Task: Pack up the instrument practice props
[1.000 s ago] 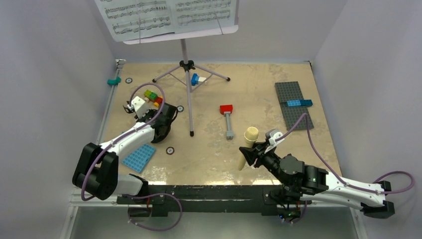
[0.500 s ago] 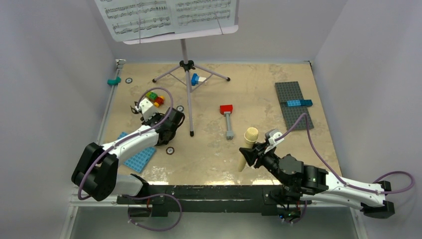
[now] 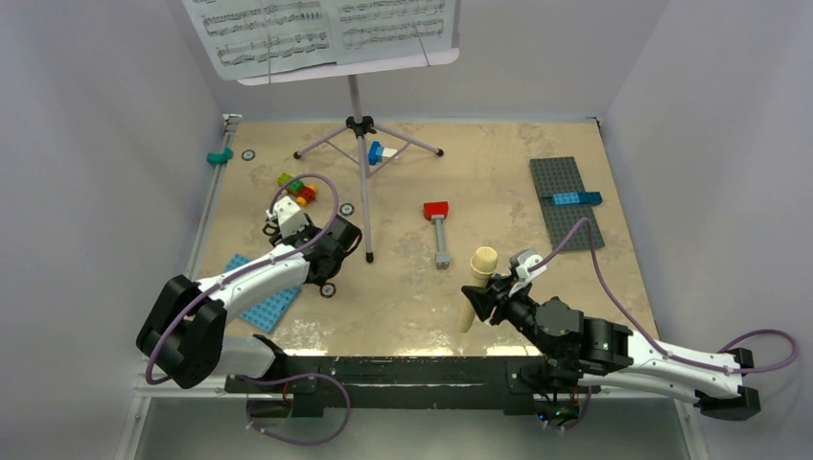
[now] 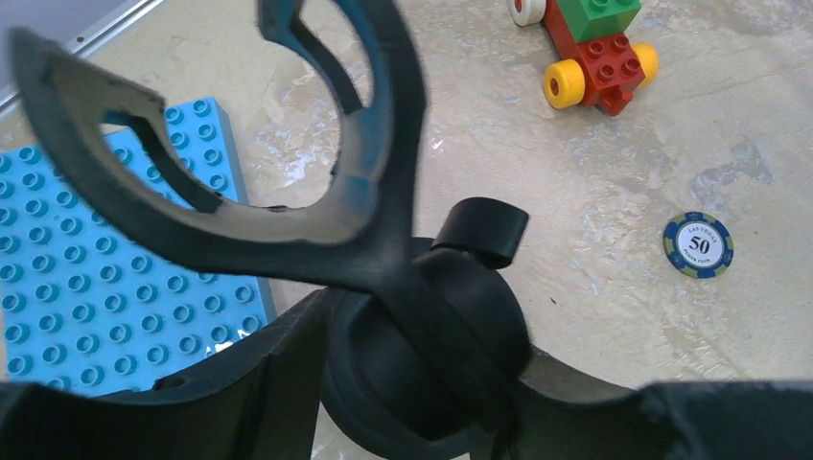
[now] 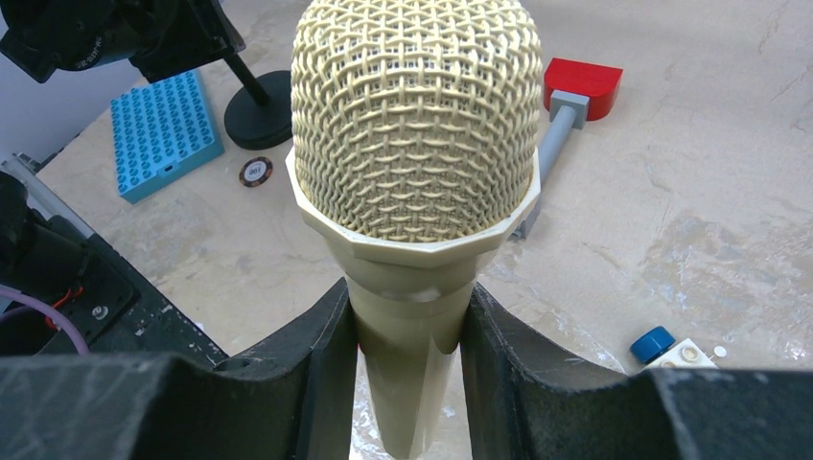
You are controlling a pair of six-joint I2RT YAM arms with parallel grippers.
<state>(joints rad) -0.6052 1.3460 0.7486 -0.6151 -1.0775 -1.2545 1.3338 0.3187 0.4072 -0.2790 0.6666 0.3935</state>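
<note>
My right gripper point(image 3: 491, 297) is shut on the handle of the cream-yellow microphone point(image 3: 479, 273), whose mesh head point(image 5: 414, 115) fills the right wrist view, above the table near its front edge. My left gripper point(image 3: 329, 254) is opening around the black mic stand point(image 4: 427, 326), with its clip point(image 4: 288, 182) close to the camera. The stand's round base point(image 5: 259, 123) shows in the right wrist view, at or just above the table. The lilac tripod music stand point(image 3: 357, 125) stands at the back with white sheet-music pages point(image 3: 316, 29) on it.
A blue studded plate point(image 3: 264, 307) lies under the left arm. Nearby are a poker chip point(image 3: 328, 288) and a coloured brick car point(image 3: 297, 187). A red-and-grey brick piece point(image 3: 437, 230) lies mid-table. A grey plate point(image 3: 566, 201) lies at right. The music stand's front leg point(image 3: 368, 230) is beside the left gripper.
My left gripper has moved right and toward the front edge with the mic stand in it, closer to the music stand's front leg. The right arm and microphone have not moved.
</note>
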